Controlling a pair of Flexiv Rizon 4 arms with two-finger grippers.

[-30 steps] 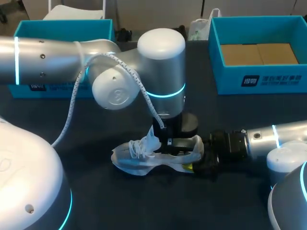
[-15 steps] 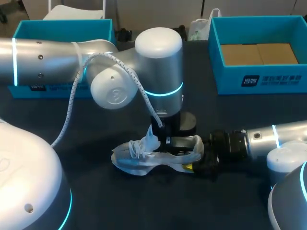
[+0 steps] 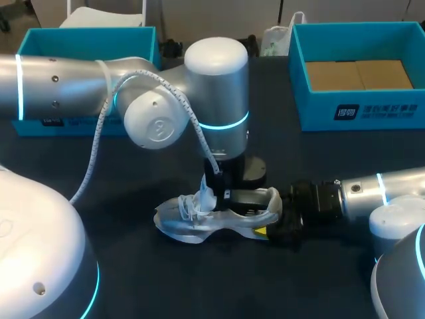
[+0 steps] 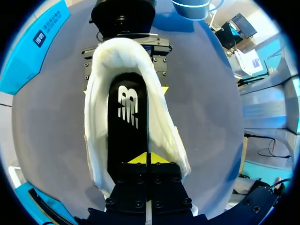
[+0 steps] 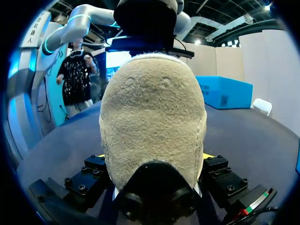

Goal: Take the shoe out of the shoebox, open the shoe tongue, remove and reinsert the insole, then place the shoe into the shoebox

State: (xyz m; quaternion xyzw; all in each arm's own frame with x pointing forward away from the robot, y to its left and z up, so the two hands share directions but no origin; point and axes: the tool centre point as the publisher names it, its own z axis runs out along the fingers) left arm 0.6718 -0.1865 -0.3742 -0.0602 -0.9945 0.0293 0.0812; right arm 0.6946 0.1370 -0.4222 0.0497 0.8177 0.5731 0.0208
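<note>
Since a second ago the left arm (image 3: 216,80) has slid a little toward 9 o'clock, and its wrist sits slightly lower over the shoe (image 3: 192,224); the shoe has stayed in place. The left hand (image 4: 149,158) points straight down into the shoe's opening, closed, with its yellow tips pressed flat together just above the insole (image 4: 126,126); nothing shows between them. The right hand (image 5: 153,156) clamps the heel (image 5: 152,108), one finger against each side. The shoe lies on the dark surface (image 3: 153,279), well apart from both boxes, with its toe toward 9 o'clock and its heel toward 3. Its upper is soft, pale and wrinkled, and the rounded heel is a nubby, suede-like beige. The insole is smooth, flat and black, with a white mark. White laces (image 3: 188,207) bunch loosely near the toe, and the tongue (image 3: 208,194) stands up beside the left hand. A teal shoebox (image 3: 358,114) with square walls sits at 2 o'clock, brown cardboard (image 3: 358,74) lying flat inside it. A second teal box (image 3: 40,41) sits at 10 o'clock.
</note>
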